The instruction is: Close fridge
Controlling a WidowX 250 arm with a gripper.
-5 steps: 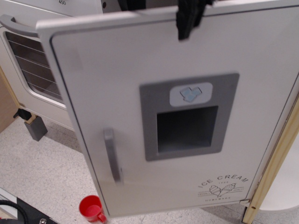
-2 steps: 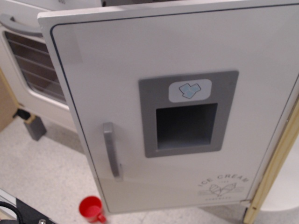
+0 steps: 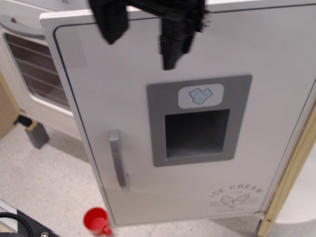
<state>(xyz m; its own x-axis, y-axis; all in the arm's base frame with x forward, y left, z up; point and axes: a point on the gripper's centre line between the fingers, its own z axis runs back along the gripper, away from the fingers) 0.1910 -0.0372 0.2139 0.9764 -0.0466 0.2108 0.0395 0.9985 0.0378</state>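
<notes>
Over fridge [image 3: 197, 148] door top: tool [image 3: 140, 39] back in view, absent moments ago; jaws spread, empty; door unmoved, still ajar.

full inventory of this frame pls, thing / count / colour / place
fridge: 1, white door, fills most of the frame, swung out at left
dispenser panel: 1, grey, door centre, blue ice icon on top
handle: 1, grey, upright, lower left of door
oven: 1, white, wire-rack window, behind at left
cup: 1, red, floor below door's left corner
block: 1, grey, floor below oven
black gear: partly cut off, bottom left corner
pincer: 1, black, blurred, over the door's top edge, fingers apart
</notes>
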